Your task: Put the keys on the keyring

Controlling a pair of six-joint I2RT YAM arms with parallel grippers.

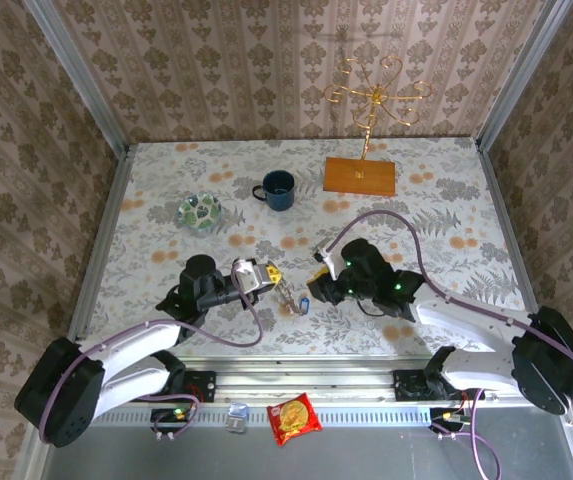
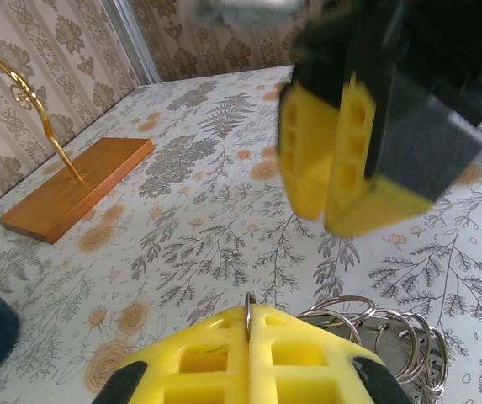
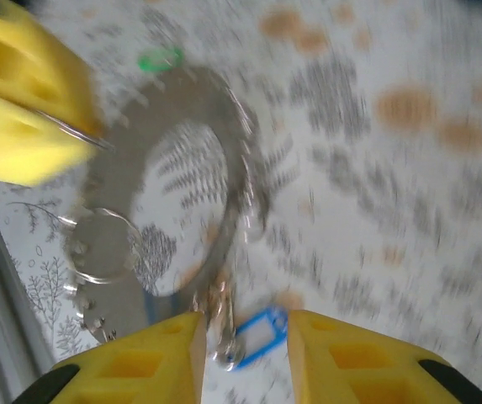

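Note:
The keyring (image 1: 284, 293) is a large flat grey ring hanging over the table's near middle. My left gripper (image 1: 272, 273) is shut on a thin metal loop at its edge (image 2: 249, 313), with several small silver rings (image 2: 392, 337) beside the fingers. The blue key (image 1: 303, 306) lies at the keyring's near rim. In the right wrist view it (image 3: 262, 332) lies between the fingers of my right gripper (image 3: 245, 332), which stands open and clear of it. The keyring (image 3: 236, 147) is blurred, and a small green key (image 3: 161, 61) lies beyond it.
A blue mug (image 1: 278, 189) and a green patterned glass dish (image 1: 199, 211) stand behind the grippers. The gold wire stand on its wooden base (image 1: 360, 175) is at the back right. A snack packet (image 1: 294, 418) lies on the rail below the table's near edge.

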